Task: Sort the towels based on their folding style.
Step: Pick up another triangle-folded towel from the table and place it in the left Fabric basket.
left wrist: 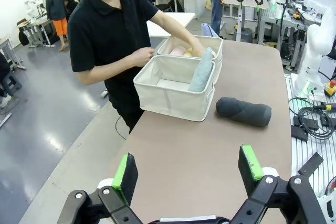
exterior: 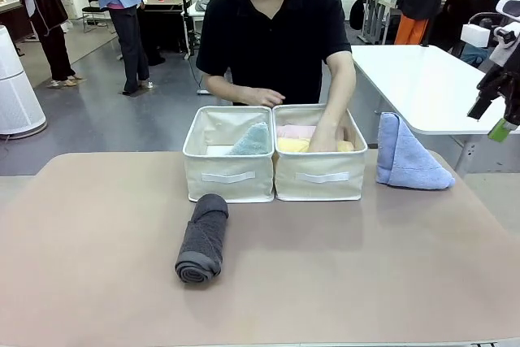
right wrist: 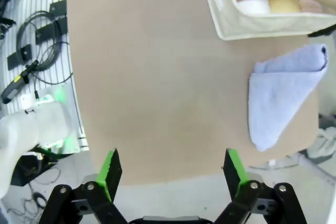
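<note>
Sorting looks to me about two-thirds done. My left claw point(left wrist: 188, 169) is spread wide with nothing between its pads, hovering over bare table point(left wrist: 173, 156). My right claw point(right wrist: 172, 169) is spread just as wide and just as empty.

Ahead of my left claw stand the two cream bins, touching side by side. The nearer bin point(left wrist: 168, 95) holds the teal triangle towel point(left wrist: 202, 71), leaning against its wall. The farther bin point(exterior: 321, 176) holds the rolls: the pink towel point(exterior: 294, 130), the yellow towel point(exterior: 292, 145) and, seen from my right wrist, what I take for the white towel point(right wrist: 252, 6). The person's hand point(exterior: 322, 140) is down among them.

Two towels are left out on the table. The dark grey roll point(left wrist: 243, 111) lies ahead of my left claw, just in front of the nearer bin and apart from it. It belongs with the other rolls, I judge. The periwinkle triangle towel point(right wrist: 283, 98) sits ahead of my right claw, off past one finger's side, just beside the rolls' bin but outside it. It belongs with the teal one.

Neither claw touches a towel yet.
</note>
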Robot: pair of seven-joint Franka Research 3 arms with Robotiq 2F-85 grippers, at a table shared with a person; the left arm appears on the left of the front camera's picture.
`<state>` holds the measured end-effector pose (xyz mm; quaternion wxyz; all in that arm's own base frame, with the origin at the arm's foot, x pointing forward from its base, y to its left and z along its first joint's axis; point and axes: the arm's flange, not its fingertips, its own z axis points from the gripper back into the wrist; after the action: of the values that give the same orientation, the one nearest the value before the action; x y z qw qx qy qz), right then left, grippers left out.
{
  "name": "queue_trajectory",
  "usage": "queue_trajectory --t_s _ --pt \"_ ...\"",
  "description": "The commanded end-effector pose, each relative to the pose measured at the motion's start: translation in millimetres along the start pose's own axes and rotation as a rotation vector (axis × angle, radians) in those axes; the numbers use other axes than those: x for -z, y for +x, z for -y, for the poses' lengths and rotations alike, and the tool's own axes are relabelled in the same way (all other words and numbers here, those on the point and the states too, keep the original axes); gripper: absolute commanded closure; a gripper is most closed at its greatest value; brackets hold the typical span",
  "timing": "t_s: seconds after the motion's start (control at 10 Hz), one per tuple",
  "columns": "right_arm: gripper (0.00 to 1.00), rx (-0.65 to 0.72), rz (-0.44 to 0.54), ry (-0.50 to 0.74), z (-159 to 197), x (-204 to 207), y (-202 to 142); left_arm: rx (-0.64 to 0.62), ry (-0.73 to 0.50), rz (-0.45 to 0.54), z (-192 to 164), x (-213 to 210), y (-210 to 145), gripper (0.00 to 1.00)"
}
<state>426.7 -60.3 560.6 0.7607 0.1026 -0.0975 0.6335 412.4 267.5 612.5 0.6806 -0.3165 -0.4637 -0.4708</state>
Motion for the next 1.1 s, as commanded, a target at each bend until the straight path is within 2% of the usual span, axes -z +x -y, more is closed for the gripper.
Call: queue_trajectory --t_s 0.0,0.4,0.5,0.7,0.9,1.0 --pt "0.0 0.094 -0.007 -0.009 4 -13 1 -0.007 0.005 0.014 5 1 2 0.0" --pt "0.0 0.071 0.003 -0.021 2 -11 -1 -0.007 0.005 0.014 5 1 2 0.0" --pt "0.0 -0.012 -0.104 -0.104 21 -13 35 -0.007 0.005 0.014 5 1 2 0.0" --pt "0.0 -0.081 -0.234 -0.093 81 -8 74 -0.007 0.005 0.014 5 1 2 0.0" --pt "0.0 -0.049 -0.234 -0.081 138 -3 90 -0.007 0.005 0.014 5 1 2 0.0" --pt "0.0 -0.047 -0.25 -0.071 148 5 91 -0.007 0.005 0.014 5 1 2 0.0"
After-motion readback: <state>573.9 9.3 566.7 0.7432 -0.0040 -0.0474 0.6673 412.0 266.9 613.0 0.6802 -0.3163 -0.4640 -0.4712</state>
